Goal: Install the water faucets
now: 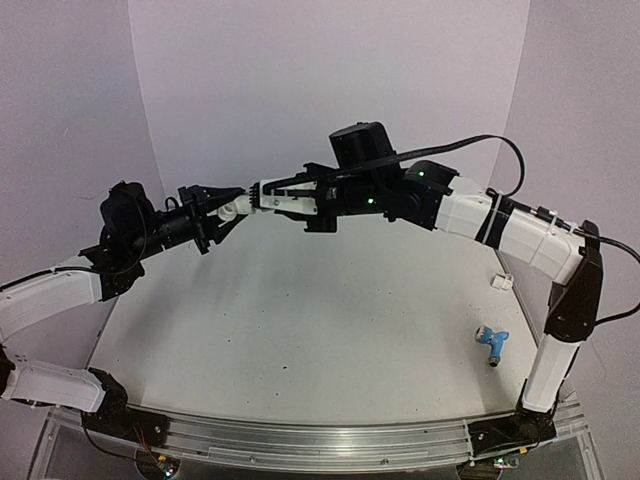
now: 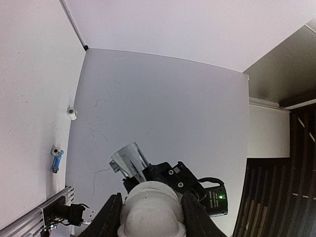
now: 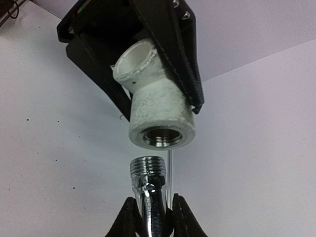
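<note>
Right pincer (image 3: 153,213) clamped on silver faucet (image 3: 148,183), left pincer (image 2: 150,213) gripping white fitting (image 3: 160,108), above pale grey table (image 1: 300,330), white walls (image 1: 300,80)

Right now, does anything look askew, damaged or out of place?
Slightly: the silver faucet in the right end effector sits off-centre from the threaded mouth of the white fitting in the left end effector, not touching it. Nothing else stands out.
</note>
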`<state>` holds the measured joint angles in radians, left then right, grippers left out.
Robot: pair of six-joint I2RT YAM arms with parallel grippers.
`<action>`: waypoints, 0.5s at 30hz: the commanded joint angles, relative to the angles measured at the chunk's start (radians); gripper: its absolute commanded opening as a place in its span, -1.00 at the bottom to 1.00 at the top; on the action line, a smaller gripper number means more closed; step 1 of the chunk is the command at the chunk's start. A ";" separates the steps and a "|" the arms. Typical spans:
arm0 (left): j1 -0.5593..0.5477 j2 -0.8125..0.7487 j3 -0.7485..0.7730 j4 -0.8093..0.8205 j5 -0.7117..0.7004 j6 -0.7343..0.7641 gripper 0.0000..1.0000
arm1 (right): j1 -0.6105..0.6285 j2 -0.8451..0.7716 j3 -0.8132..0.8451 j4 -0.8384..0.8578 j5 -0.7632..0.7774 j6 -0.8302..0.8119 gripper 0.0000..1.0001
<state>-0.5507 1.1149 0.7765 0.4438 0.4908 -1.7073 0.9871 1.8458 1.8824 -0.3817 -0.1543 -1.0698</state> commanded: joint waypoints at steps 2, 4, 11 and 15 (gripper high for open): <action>-0.003 -0.031 -0.004 -0.028 -0.028 -0.050 -1.00 | 0.003 0.027 0.081 0.046 0.021 -0.018 -1.00; -0.006 -0.031 -0.003 -0.031 -0.029 -0.048 -1.00 | 0.004 0.036 0.087 0.044 0.013 -0.016 -1.00; -0.012 -0.023 0.003 -0.033 -0.024 -0.044 -1.00 | 0.008 0.063 0.116 0.043 -0.008 -0.001 -1.00; -0.014 -0.018 0.008 -0.033 -0.022 -0.045 -1.00 | 0.011 0.082 0.139 0.043 -0.013 0.012 -1.00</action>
<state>-0.5575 1.1133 0.7712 0.3828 0.4671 -1.7386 0.9890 1.9137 1.9495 -0.3836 -0.1505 -1.0760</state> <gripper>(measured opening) 0.382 0.202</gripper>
